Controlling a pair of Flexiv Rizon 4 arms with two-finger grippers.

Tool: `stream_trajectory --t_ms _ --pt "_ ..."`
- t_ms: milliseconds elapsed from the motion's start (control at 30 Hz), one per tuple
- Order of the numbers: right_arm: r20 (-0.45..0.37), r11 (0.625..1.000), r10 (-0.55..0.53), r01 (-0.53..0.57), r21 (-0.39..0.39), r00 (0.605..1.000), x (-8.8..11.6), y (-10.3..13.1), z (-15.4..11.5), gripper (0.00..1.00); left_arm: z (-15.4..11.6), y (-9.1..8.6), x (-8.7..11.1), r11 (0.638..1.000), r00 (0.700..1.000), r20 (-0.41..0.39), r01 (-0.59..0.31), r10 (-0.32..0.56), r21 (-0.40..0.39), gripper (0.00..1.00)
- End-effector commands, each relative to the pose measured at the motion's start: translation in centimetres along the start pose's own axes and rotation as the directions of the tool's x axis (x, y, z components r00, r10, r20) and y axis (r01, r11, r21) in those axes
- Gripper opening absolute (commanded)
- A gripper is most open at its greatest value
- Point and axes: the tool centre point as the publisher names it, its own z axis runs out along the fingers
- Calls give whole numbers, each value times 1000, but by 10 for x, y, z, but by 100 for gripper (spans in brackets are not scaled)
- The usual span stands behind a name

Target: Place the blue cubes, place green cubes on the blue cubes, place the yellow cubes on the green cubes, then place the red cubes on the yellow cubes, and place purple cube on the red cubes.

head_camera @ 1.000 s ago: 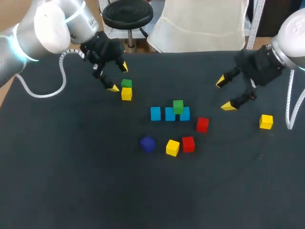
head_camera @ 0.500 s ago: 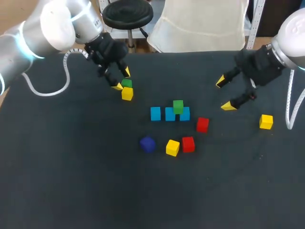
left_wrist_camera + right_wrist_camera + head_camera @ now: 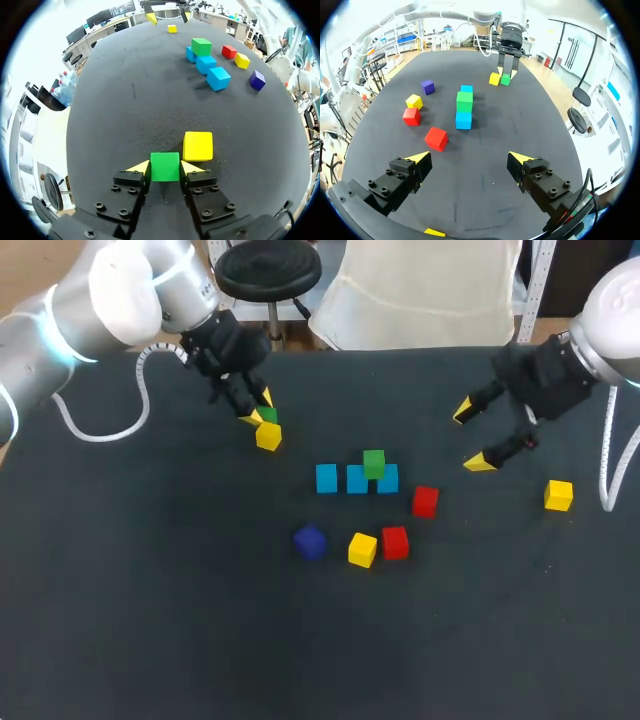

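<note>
Black table (image 3: 150, 620) | left claw (image 3: 165, 168) grips plain green cube (image 3: 165, 165) | right claw (image 3: 469, 158) wide open

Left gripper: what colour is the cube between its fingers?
Green. The green cube shows best in the left wrist view, beside a yellow cube.

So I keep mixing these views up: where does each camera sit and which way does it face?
Head: above and behind the robot, looking down on the table; both arms show, left claw and right claw.
Left wrist: on the left arm, facing the blue cubes; its claw grips a green cube.
Right wrist: on the right arm, facing across the table; its open claw shows.
Shared: each wrist view shows the other arm's claw.
</note>
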Motion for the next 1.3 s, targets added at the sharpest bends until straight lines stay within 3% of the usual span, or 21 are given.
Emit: stream_trajectory --t_ms 33,367,467,567,633,667,833,1033,1167,1300 --pt "3 1000 -1 1 -2 1000 1 -1 0 100 -1 3 3 1000 1000 -2 0 0 5 37" --pt "3 1000 -1 1 -2 1000 1 -1 0 100 -2 3 8 1000 1000 -2 7 -7 0 43" --pt "3 1000 -1 1 -2 1000 1 -1 0 100 -2 3 8 1000 1000 -3 7 -7 0 40" --pt "3 1000 -1 1 -2 1000 1 -1 0 100 -2 3 8 1000 1000 0 8 -8 -2 24" --pt "3 1000 -1 1 -2 1000 1 -1 0 100 -2 3 8 1000 1000 0 8 -8 -2 4" --pt "3 1000 -1 1 -2 1000 1 -1 0 100 -2 3 8 1000 1000 0 8 -8 -2 0" --pt "3 1000 -1 1 -2 1000 1 -1 0 100 -4 0 4 1000 1000 4 13 -13 -12 0" --pt "3 1000 -1 1 -2 1000 1 -1 0 100 -23 -7 -10 990 990 53 134 -132 -46 0" --pt "3 1000 -1 1 -2 1000 1 -1 0 100 -33 -16 -26 974 974 68 221 -217 -45 0" --pt "3 1000 -1 1 -2 1000 1 -1 0 100 -38 -27 -50 968 967 62 250 -247 -36 0"
